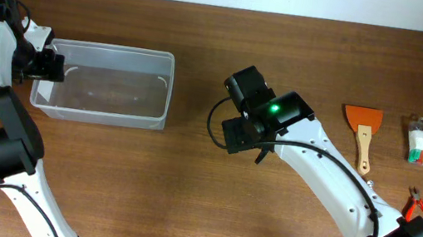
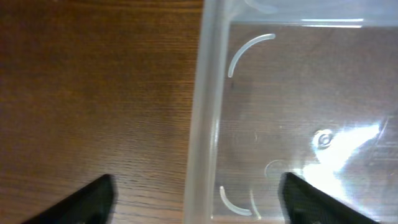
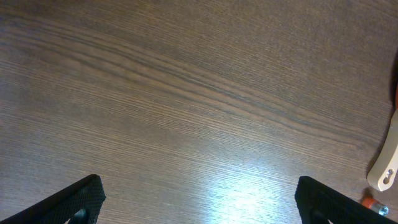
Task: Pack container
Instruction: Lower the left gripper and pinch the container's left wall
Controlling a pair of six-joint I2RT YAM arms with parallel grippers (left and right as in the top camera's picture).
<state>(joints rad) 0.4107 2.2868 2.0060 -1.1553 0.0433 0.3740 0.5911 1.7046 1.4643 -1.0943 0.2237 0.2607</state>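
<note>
The table (image 1: pixel 181 206) is brown wood. The container (image 1: pixel 113 47) sits near its far-left corner, empty, long side along the far edge. The left gripper (image 2: pixel 198 202) is spread wide astride the container's left wall, one finger outside and one inside, probably ready to pinch and steady it for packing. The right gripper (image 3: pixel 199 202) hangs over bare wood mid-table, fingers wide and holding nothing. Toward the right edge lie a scraper (image 1: pixel 362 133), a small pack (image 1: pixel 421 143) of coloured pieces and, nearer the front, pliers (image 1: pixel 421 209), all well apart from the container. An orange object with a metal tip lies by the scraper's handle.
</note>
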